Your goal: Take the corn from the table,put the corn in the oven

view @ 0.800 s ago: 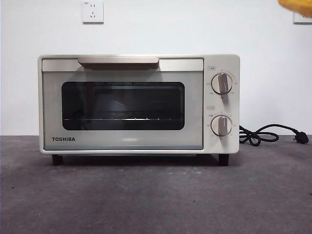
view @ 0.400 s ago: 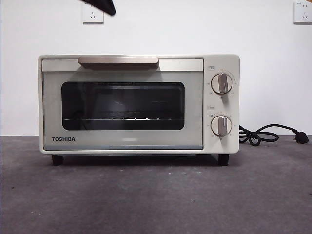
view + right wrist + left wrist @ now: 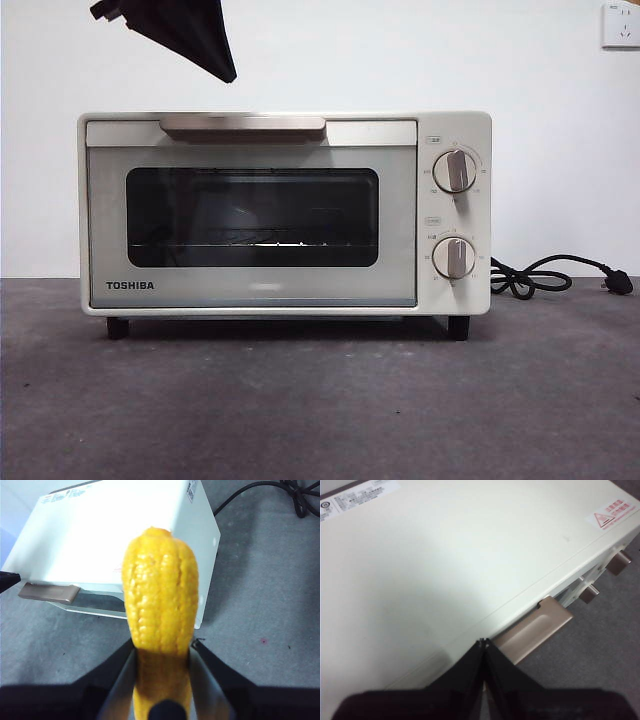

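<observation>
1. My right gripper (image 3: 162,652) is clamped on the corn (image 3: 160,605). The cob sits between the two jaws and its rounded end sticks out well past the fingertips.
2. In the right wrist view, the corn is held in the air, high above the table (image 3: 260,605), and the oven (image 3: 115,540) lies below and beyond it. The front view does not show the corn or this gripper.
3. My left gripper (image 3: 483,641) has its jaws pressed together with nothing between them. Its tip hangs over the top of the oven (image 3: 435,565), near the front edge, just beside the beige handle (image 3: 535,630).
4. In the front view I see this left gripper (image 3: 226,72) as a dark wedge from the upper edge, above the left part of the oven (image 3: 285,215), not touching it.
5. The oven door is shut. The oven stands on the table (image 3: 320,410) toward its far edge, by the wall.
6. A black power cable (image 3: 545,275) lies on the table to the right of the oven.
</observation>
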Robot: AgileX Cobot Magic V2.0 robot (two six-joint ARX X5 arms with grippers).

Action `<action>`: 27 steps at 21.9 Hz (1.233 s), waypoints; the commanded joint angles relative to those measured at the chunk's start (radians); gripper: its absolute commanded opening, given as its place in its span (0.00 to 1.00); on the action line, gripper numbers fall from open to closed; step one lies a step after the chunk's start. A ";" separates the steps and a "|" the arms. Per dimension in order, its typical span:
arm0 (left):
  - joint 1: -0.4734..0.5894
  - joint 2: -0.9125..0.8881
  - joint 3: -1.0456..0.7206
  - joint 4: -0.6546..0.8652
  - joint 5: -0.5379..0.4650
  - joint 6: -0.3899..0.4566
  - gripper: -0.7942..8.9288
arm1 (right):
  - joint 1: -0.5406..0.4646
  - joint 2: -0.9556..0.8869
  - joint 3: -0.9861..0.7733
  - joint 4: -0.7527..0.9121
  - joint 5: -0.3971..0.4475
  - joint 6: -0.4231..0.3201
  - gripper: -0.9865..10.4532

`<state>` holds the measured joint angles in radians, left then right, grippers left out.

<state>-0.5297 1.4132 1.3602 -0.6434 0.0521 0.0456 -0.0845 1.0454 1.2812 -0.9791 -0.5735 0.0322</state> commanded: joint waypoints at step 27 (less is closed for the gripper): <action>-0.009 0.074 -0.001 -0.278 0.084 0.038 0.08 | 0.000 -0.003 0.001 0.003 -0.016 -0.026 0.08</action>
<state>-0.5369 1.4639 1.3811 -0.8970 0.1375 0.0711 -0.0845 1.0447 1.2812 -0.9794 -0.5816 0.0174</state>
